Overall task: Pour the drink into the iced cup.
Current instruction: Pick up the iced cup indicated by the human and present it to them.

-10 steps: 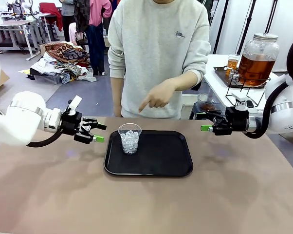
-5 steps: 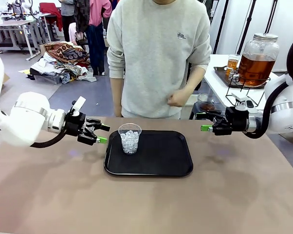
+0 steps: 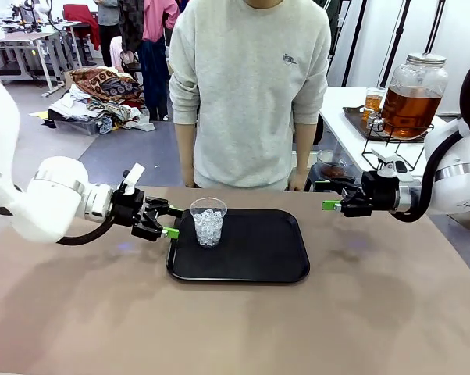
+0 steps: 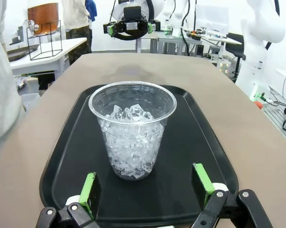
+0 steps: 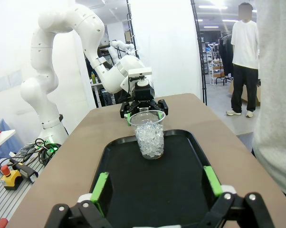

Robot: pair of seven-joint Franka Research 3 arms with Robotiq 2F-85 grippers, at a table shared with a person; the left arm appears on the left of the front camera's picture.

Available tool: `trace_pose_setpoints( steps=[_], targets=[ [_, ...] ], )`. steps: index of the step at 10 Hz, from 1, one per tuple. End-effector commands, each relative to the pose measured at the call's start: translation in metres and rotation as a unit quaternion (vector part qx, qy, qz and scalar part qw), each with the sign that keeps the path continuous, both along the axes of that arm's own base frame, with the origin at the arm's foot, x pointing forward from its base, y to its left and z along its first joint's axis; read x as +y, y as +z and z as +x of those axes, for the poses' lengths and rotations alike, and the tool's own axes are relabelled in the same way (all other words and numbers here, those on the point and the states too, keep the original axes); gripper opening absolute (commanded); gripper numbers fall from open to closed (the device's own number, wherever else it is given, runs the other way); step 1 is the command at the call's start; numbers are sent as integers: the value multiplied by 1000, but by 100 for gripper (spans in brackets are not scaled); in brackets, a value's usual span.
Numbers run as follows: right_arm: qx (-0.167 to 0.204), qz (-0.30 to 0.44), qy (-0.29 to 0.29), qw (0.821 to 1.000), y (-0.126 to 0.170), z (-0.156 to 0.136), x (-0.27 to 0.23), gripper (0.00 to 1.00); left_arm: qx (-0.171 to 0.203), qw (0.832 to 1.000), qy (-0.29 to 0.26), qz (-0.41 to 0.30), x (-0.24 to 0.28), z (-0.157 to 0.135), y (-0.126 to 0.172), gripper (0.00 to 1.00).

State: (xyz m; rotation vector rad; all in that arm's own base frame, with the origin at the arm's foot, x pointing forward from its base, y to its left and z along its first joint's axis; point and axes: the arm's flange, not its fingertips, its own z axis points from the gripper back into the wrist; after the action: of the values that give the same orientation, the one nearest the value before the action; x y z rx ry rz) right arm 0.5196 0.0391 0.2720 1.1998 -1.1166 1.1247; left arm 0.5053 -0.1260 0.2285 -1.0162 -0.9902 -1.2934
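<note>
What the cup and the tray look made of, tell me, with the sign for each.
Cup: looks like thin clear plastic, glossy; the ice shows through its wall and the rim is rolled, though glass cannot be ruled out. Tray: probably moulded plastic, black, dull with a faint sheen; one piece with a raised, rounded rim.

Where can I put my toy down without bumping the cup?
The black tray is bare from the iced cup to its right edge. The table on the robot's side of the tray is bare too. Crowded: the tray's left edge, where the open left end effector sits close to the cup.
</note>
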Motion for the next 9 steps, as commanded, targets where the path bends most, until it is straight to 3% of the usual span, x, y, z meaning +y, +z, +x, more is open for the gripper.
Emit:
trace_pose_setpoints(
  steps=[1,9],
  targets=[
    [-1,-1,0,1000,2,1,0,100,-17,1000,10,-15,-8,1,-6,100],
    [-1,-1,0,1000,2,1,0,100,-21,999,12,-24,-26,5,-14,100]
  ],
)
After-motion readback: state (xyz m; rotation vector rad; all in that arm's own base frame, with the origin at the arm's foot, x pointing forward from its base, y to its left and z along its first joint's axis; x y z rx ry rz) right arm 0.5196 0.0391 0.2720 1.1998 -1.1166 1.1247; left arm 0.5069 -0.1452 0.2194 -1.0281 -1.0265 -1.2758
